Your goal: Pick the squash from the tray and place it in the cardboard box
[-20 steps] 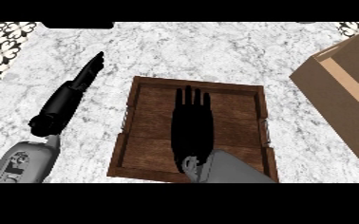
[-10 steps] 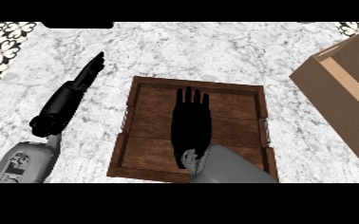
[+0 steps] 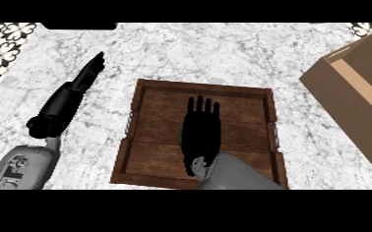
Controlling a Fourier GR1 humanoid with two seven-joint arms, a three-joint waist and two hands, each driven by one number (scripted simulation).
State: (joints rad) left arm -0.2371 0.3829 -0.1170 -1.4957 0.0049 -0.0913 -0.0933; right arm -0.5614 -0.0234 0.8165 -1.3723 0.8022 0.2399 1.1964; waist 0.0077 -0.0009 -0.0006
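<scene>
A dark wooden tray [image 3: 145, 128] lies on the marble counter in the middle of the head view. My right hand [image 3: 201, 128] is stretched flat over the tray's middle, fingers straight and pointing away from me, open. No squash shows anywhere; the hand may be covering it. The cardboard box [image 3: 341, 88] stands at the right edge, its open top partly cut off by the frame. My left hand [image 3: 85, 73] rests open on the counter to the left of the tray, fingers straight and pointing up and away.
White marble counter [image 3: 218, 54] surrounds the tray. A patterned tile strip [image 3: 15, 42] shows at the far left edge. The box wall stands close to the tray's right side.
My right hand has drawn back slightly toward me over the tray. The left arm has moved slightly.
</scene>
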